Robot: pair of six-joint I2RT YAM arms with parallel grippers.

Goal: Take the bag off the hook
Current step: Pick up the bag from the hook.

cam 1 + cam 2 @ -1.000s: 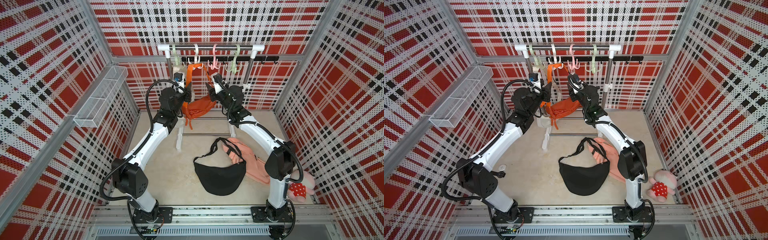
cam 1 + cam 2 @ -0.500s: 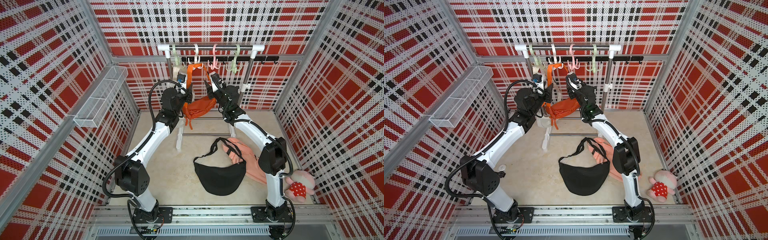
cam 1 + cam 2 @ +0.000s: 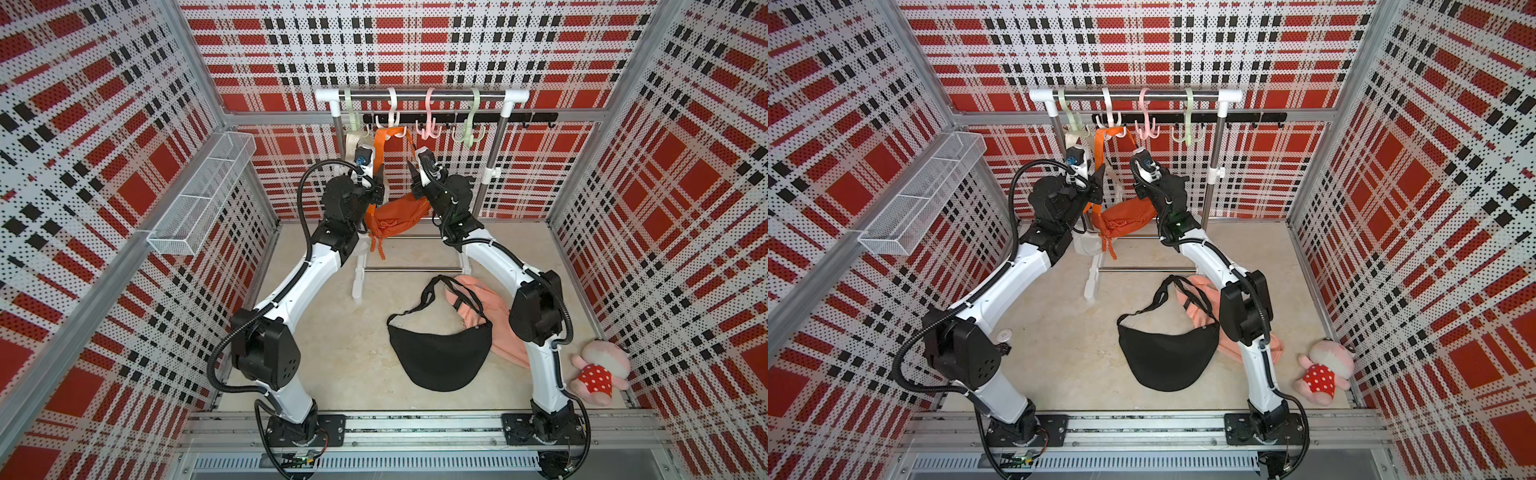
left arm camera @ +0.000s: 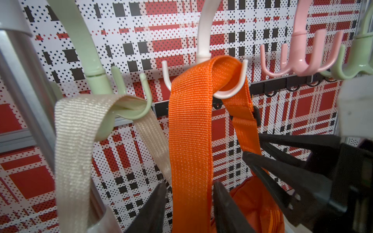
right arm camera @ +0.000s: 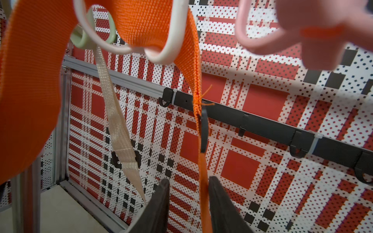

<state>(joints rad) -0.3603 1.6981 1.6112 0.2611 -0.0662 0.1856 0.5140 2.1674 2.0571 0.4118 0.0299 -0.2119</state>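
Orange fabric crossbody bag (image 3: 399,214) hangs by its orange webbing strap (image 4: 189,141), which we see looped over the white plastic hook (image 4: 202,48). Our left gripper (image 4: 189,183) straddles one strap run and our right gripper (image 5: 189,178) the other. Both pairs of jaws stand apart, perhaps just brushing the webbing.

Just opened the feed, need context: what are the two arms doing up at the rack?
Both arms are up at the orange bag, hanging by its orange strap from the white hook. The left gripper has its fingers open around one run of the strap, the right gripper around the other. Neither has clamped; the strap is not yet off the hook. A black bag and a pink bag lie on the floor.
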